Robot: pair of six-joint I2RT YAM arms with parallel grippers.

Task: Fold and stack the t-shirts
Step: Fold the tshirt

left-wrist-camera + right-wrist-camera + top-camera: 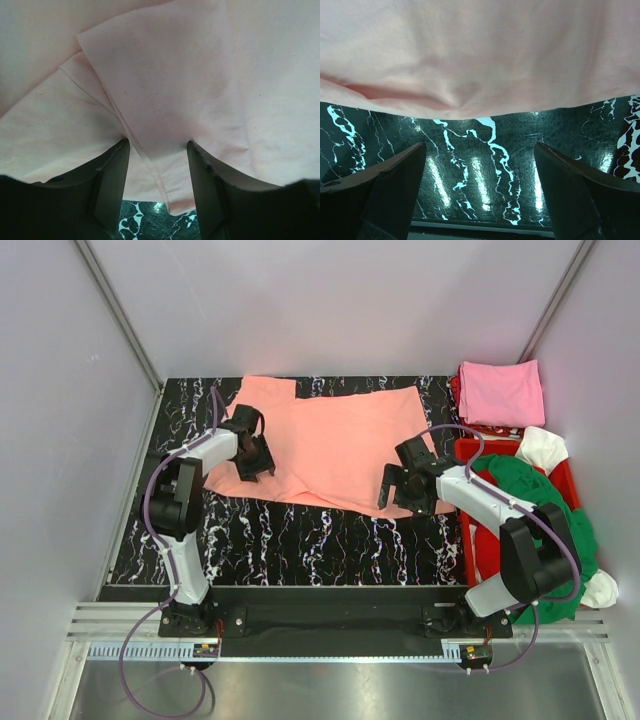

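Robot test cell in a lab, not a home or shop. Plain pale panel walls (350, 300) box in the back and both sides, joined by bare aluminium struts (118, 315). The tabletop (300, 540) is black with white marble veining. At its near edge, left arm (178, 502) and right arm (500, 508) are bolted to a black base bar (330, 618). Purple cables (150, 490) loop loose. A slotted metal rail (330, 650) runs below.
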